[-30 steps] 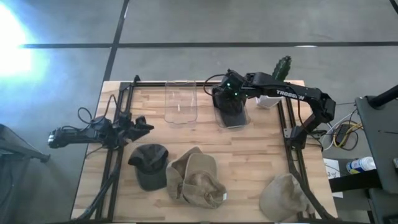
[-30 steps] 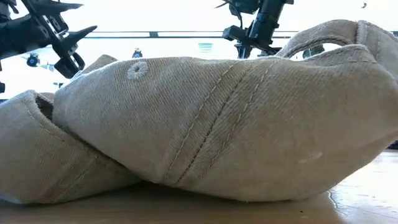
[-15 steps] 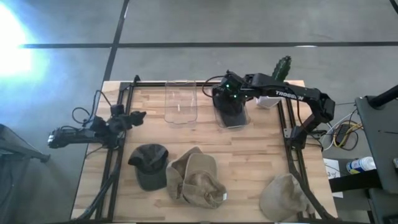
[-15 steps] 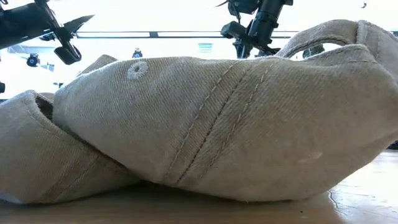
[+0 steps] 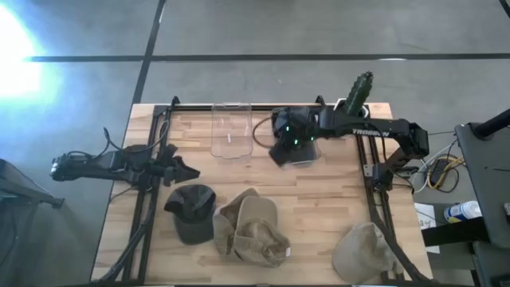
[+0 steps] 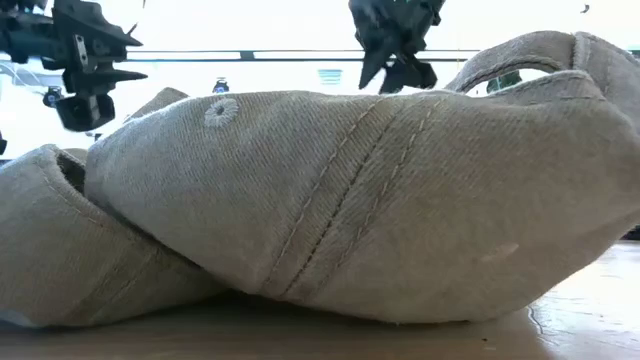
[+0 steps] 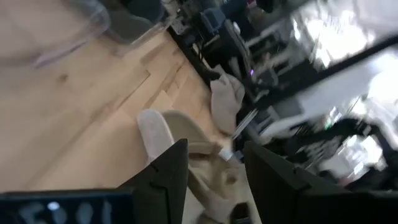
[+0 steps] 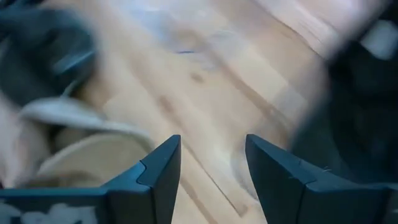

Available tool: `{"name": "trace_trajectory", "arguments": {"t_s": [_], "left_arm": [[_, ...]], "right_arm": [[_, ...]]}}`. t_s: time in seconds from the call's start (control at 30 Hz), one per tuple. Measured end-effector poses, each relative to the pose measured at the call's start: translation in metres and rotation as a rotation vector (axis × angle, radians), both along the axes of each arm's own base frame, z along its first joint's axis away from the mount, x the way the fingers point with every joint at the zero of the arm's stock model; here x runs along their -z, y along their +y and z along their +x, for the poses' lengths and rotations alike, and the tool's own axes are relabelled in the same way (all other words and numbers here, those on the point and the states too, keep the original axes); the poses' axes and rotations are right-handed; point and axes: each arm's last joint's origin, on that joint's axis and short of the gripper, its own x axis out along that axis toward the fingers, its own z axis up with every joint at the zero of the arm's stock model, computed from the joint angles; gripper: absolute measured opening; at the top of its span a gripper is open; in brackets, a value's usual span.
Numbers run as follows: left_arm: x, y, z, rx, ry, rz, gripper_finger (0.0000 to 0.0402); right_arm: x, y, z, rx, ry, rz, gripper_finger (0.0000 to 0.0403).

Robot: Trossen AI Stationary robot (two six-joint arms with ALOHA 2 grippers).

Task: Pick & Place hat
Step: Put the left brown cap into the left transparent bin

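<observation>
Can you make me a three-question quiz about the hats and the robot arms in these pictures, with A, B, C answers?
1. Where is the dark hat?
A. In a clear bin
B. On the table beside the tan hats
C. In a gripper

2. How many clear bins stand at the table's far edge?
A. One
B. Two
C. Four

3. What is the left gripper holding?
A. Nothing
B. A tan hat
C. A plant

Answers: 1 B, it lies on the wood left of the tan hat pile. 2 B, the empty bin and the bin under the right gripper. 3 A, its fingers stand apart with nothing between them.
</observation>
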Motion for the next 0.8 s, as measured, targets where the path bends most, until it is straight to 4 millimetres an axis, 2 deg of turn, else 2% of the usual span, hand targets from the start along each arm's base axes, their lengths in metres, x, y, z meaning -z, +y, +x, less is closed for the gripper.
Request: {"name": "trace_trajectory", "arguments": {"t_s": [0.1, 0.17, 0.3, 0.5, 0.8], "left_arm": [[-0.004, -0.002, 0.006, 0.05, 0.034, 0.118, 0.0149], [-0.002, -0.003, 0.011, 0.066, 0.065, 0.149, 0.0149], [0.006, -0.003, 0.017, 0.072, 0.134, 0.134, 0.0149], [0.014, -0.007, 0.022, 0.142, 0.211, 0.054, 0.0149], [0.021, -0.009, 0.026, 0.195, 0.264, 0.029, 0.0149]], "right_arm": [[0.003, 0.024, 0.015, -0.26, -0.061, -0.14, 0.017], [0.011, 0.039, 0.026, -0.4, -0.069, -0.212, 0.0165], [0.028, 0.057, 0.045, -0.492, -0.077, -0.239, 0.0154], [0.055, 0.061, 0.071, -0.551, -0.035, -0.195, 0.0145], [0.085, 0.066, 0.113, -0.799, -0.032, -0.213, 0.0144]]}}
